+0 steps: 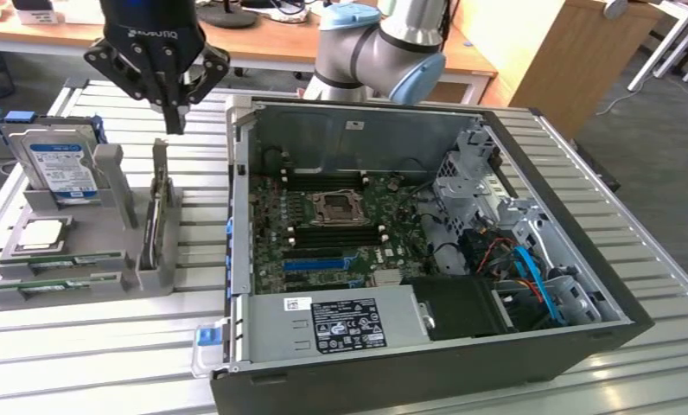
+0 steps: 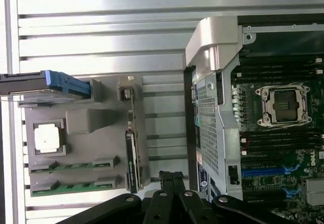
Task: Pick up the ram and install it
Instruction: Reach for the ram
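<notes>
Two ram sticks, thin green boards, lie on edge in the front slots of a grey holder (image 1: 148,277): one ram stick (image 1: 77,259) (image 2: 76,166) sits behind the other (image 1: 58,283) (image 2: 76,186). My gripper (image 1: 175,126) (image 2: 171,176) hangs shut and empty above the holder's back end, over a dark board (image 1: 157,216) (image 2: 130,153) that stands on edge in a side slot. The open computer case (image 1: 436,363) lies at the exterior view's right, its motherboard (image 1: 321,251) showing long dark memory slots (image 1: 327,183) (image 2: 283,72) on both sides of the processor socket (image 1: 336,207) (image 2: 283,105).
In the holder stand a blue-labelled hard drive (image 1: 58,164) (image 2: 45,85) and a square silver processor (image 1: 42,233) (image 2: 46,138). The case's raised silver wall (image 1: 238,207) (image 2: 210,118) separates holder and motherboard. A power supply (image 1: 344,324) and cables fill the case front. Slatted metal table (image 1: 91,363).
</notes>
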Controlling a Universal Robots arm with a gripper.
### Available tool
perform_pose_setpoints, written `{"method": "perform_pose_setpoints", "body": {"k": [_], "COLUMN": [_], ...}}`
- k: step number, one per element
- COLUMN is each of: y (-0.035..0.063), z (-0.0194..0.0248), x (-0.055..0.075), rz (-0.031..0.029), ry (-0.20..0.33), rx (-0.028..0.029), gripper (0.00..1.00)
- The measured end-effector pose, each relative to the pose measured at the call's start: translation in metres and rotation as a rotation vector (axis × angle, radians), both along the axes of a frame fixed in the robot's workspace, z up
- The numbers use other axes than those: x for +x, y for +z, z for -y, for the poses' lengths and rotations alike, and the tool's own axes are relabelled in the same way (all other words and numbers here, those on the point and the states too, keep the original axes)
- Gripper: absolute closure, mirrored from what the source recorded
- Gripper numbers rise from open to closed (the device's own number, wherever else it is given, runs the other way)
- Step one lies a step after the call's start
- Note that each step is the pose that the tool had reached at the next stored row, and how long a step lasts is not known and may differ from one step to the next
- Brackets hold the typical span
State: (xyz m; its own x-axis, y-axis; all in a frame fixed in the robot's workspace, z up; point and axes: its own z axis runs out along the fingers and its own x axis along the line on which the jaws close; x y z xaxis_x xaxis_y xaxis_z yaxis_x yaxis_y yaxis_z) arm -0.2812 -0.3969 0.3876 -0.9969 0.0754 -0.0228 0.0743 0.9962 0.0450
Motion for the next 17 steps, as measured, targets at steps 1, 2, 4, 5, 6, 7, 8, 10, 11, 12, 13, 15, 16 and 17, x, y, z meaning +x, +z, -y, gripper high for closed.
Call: {"method": "perform_pose_setpoints", "body": {"k": [1, 2, 4, 5, 6, 7, 8, 10, 11, 12, 13, 15, 16, 17], "y": [-0.0001, -0.0002, -0.0004, -0.0005, -0.0006, -0.0007, -0.0008, -0.0011, -0.0013, -0.0014, -0.0015, -0.0018, -0.0020, -0.0021], "z": [-0.0001, -0.0001, -0.0003, -0.0003, -0.0004, -0.0005, -0.0006, -0.0006, -0.0007, -0.0007, -0.0008, -0.0008, -0.0009, -0.0009], "x": [-0.002, -0.005, -0.010, -0.013, -0.015, -0.018, -0.020, -0.025, -0.027, -0.030, -0.032, -0.036, -0.039, -0.041], "rz": [-0.0001, -0.0003, -0.0004, -0.0007, -0.0008, -0.0009, -0.0011, -0.0014, -0.0017, -0.0021, -0.0025, -0.0036, -0.0041, -0.0049], "ry": [0.000, 0.000, 0.000, 0.000, 0.000, 0.000, 0.000, 0.000, 0.000, 0.000, 0.000, 0.000, 0.000, 0.000], "rx": [0.0000, -0.0001, 0.0000, 0.0000, -0.0001, 0.0000, 0.0000, 0.0000, 0.0000, 0.0000, 0.0000, 0.0000, 0.0001, 0.0000], "gripper": [0.89, 0.89, 0.89, 0.89, 0.89, 0.89, 0.89, 0.89, 0.89, 0.89, 0.89, 0.89, 0.89, 0.89]}}
